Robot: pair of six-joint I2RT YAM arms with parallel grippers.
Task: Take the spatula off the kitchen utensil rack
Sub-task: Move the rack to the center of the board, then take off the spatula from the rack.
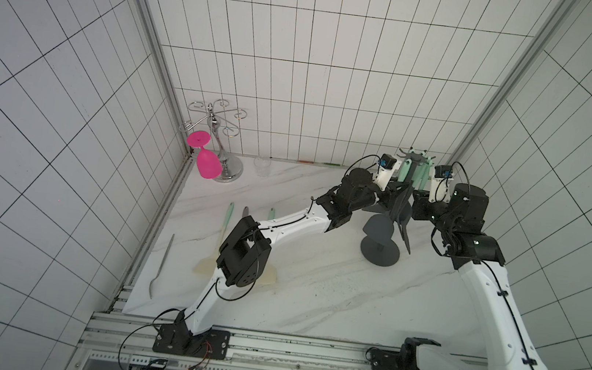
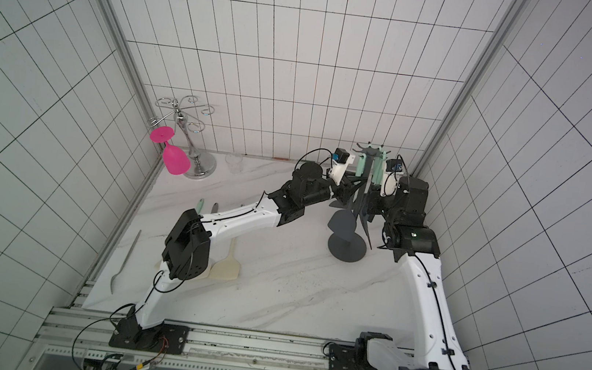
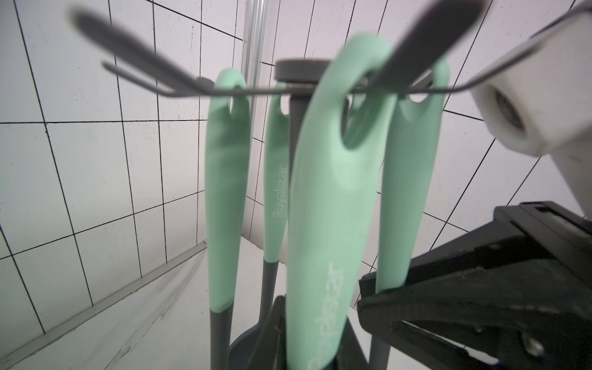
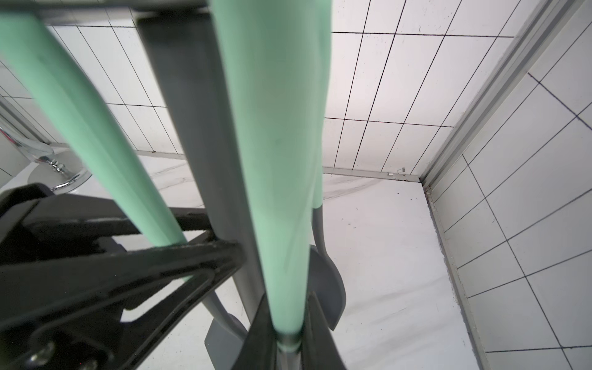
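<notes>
My left end effector is clamped low on the mint handle I take for the spatula. It hangs by its loop from a hook atop the kitchen utensil rack. My right end effector is pinched shut on the neighbouring handle. I'd lift until the loop clears the hook tip, then draw away from the rack. The lettering on a handle by the rack's pole reads "Royalstar".

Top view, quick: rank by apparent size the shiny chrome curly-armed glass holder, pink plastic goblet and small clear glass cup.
1. shiny chrome curly-armed glass holder
2. pink plastic goblet
3. small clear glass cup
All stand similarly far back.
</notes>
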